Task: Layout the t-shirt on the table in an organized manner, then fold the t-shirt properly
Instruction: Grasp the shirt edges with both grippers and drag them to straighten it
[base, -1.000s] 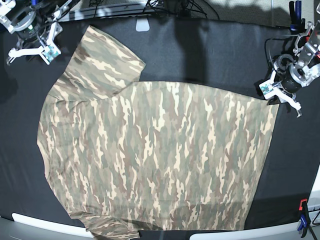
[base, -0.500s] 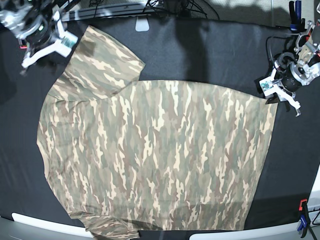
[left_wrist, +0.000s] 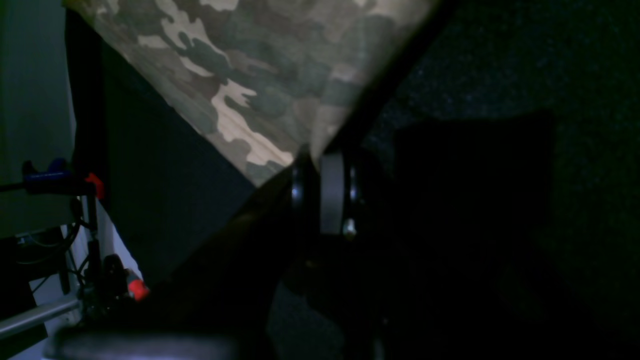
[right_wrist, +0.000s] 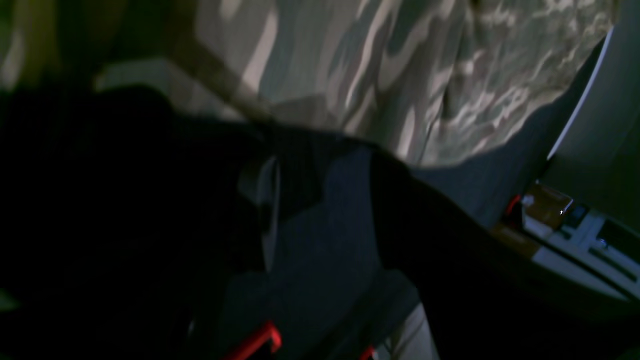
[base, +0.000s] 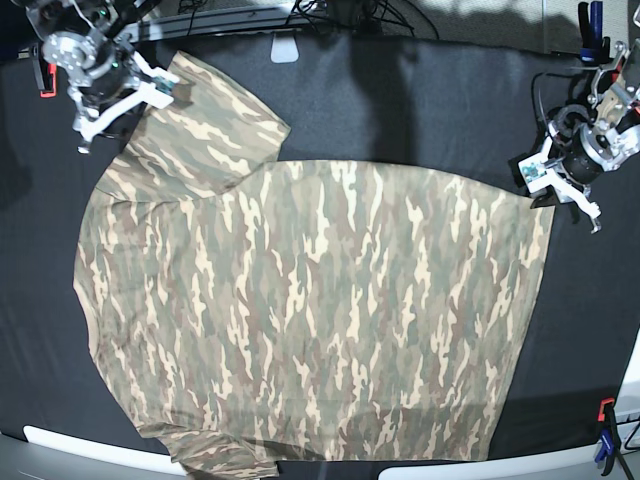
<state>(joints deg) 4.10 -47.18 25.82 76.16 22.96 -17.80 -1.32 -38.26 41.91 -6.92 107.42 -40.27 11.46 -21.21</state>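
Note:
The camouflage t-shirt (base: 310, 310) lies spread flat on the black table (base: 430, 110), collar end to the left and hem to the right. One sleeve (base: 210, 125) points toward the back left. My right gripper (base: 125, 108) hovers open at that sleeve's outer edge. In the right wrist view its dark fingers (right_wrist: 320, 165) frame black cloth, with the t-shirt (right_wrist: 400, 75) just beyond. My left gripper (base: 565, 195) is shut at the hem's back corner. The left wrist view shows the t-shirt (left_wrist: 250, 75) tapering into the closed pads (left_wrist: 332, 195).
A white label (base: 285, 50) sits at the table's back edge, with cables behind it. A red-and-black clamp (base: 605, 440) grips the front right corner and a blue clamp (base: 590, 25) the back right. White strips (base: 90, 450) line the front edge.
My right arm has swung from the far left corner rightward to the sleeve's edge. The left gripper has barely shifted and stays shut. The shirt has kept its shape.

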